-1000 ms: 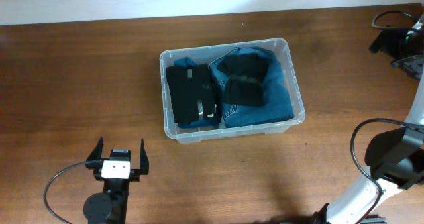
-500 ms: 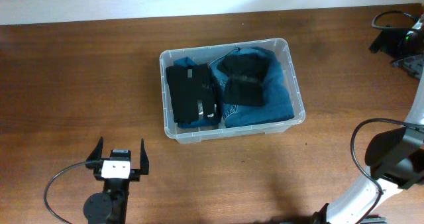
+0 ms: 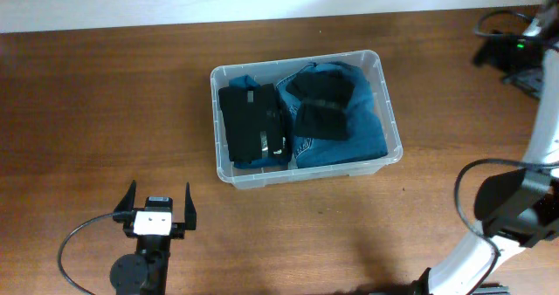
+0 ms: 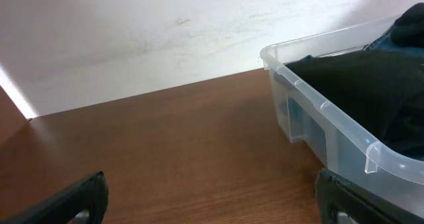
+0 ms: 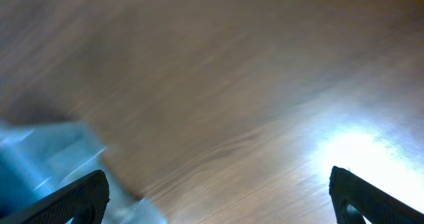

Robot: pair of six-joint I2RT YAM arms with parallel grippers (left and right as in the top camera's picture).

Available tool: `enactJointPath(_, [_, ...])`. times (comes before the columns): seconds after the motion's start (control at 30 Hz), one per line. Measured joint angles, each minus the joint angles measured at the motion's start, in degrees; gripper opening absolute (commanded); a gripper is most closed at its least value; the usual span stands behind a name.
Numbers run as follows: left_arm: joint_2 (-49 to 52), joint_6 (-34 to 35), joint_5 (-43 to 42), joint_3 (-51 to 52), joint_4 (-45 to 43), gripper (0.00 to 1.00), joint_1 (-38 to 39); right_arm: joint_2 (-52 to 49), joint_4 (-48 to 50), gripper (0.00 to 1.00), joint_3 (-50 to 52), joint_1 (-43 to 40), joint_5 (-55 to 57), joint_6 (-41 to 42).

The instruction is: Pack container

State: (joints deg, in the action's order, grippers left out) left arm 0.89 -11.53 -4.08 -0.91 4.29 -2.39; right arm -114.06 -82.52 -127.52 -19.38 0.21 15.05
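Note:
The container (image 3: 385,112) is a clear plastic bin in the middle of the table, holding folded blue jeans (image 3: 362,133) and black clothes (image 3: 253,123). Its far left corner also shows in the left wrist view (image 4: 344,128). My left gripper (image 3: 158,204) is open and empty, low at the front left, well short of the bin. My right gripper (image 3: 498,51) is at the far right edge of the table, held high; its fingers are spread wide in the right wrist view (image 5: 215,197) with nothing between them. That view is blurred.
The brown wooden table (image 3: 105,112) spreads around the bin. A white wall (image 4: 132,38) runs along the far edge. The right arm's base and cable (image 3: 515,208) stand at the front right.
The right gripper has moved a little left and towards the table's far edge. The left arm and the bin have not moved.

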Motion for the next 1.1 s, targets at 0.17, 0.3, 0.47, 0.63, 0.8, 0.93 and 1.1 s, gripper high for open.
enactJointPath(0.17, [0.00,0.00,-0.02,0.00,0.00,0.99,0.00,7.85,0.22,0.99,0.04,13.27,-0.04,-0.02])
enactJointPath(0.3, [0.00,-0.02,0.00,0.00,0.00,0.99,0.00,16.35,0.22,0.98,0.04,24.83,-0.35,-0.02])
enactJointPath(0.47, [0.00,0.00,0.00,0.00,0.00,0.99,0.00,24.94,0.13,0.99,0.07,33.75,-0.48,-0.02])
enactJointPath(0.63, [0.00,-0.02,0.00,0.00,-0.02,0.99,0.00,32.00,0.00,0.98,4.11,34.75,-0.50,0.00])
enactJointPath(0.8, [-0.04,0.00,0.00,0.00,0.00,0.99,0.00,41.99,2.58,0.99,16.00,30.21,-3.28,-0.02])
enactJointPath(0.93, [-0.04,0.00,0.00,0.00,-0.02,0.99,0.00,52.59,13.77,0.98,29.64,24.26,-3.98,-0.72])
enactJointPath(1.1, [-0.04,0.00,0.00,0.00,0.02,0.99,0.00,67.47,31.01,0.99,49.00,20.37,-7.39,-10.16])
